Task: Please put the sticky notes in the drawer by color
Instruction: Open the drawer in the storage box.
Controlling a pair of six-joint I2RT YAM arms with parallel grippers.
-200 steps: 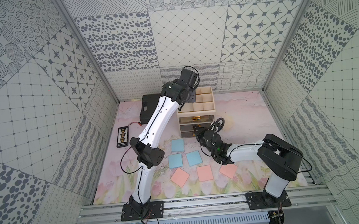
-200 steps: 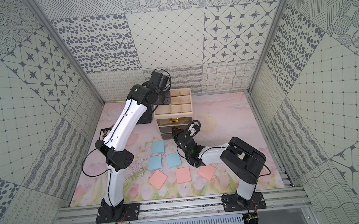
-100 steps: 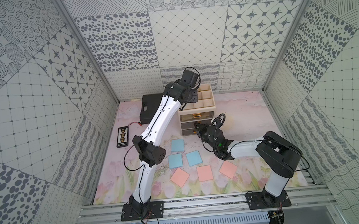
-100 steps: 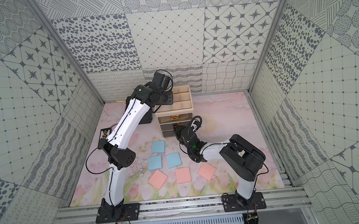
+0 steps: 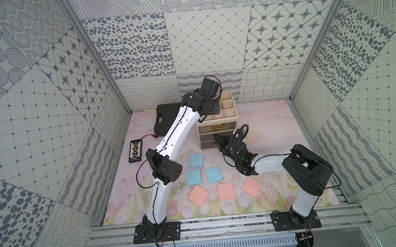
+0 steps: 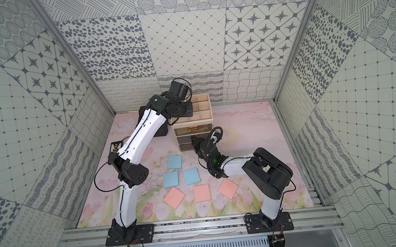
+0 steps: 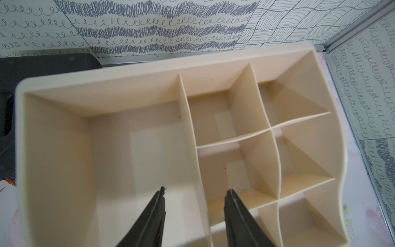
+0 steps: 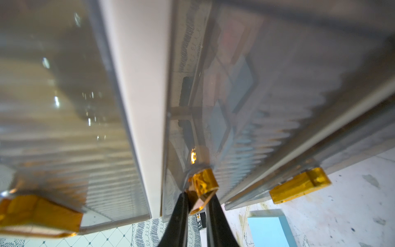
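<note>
The right gripper (image 8: 197,200) was clamped on the gold handle (image 8: 204,181) of the middle drawer (image 8: 245,132); a straight, level pull would suit (left gripper (image 7: 195,192), jaws apart, had the tray divider (image 7: 192,136) between them).

The right gripper (image 8: 198,195), clamped on the middle handle (image 8: 204,180), has moved toward the drawer (image 5: 231,120)

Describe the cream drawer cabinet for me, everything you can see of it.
The cream plastic cabinet stands upright at the back of the mat, near the black case. Its top is an open tray split by thin dividers. Below sit three smoky, ribbed translucent drawers with gold handles. The right gripper is shut on the middle drawer's handle. The left gripper, jaws apart, straddles a tray divider; contact cannot be told.
</note>
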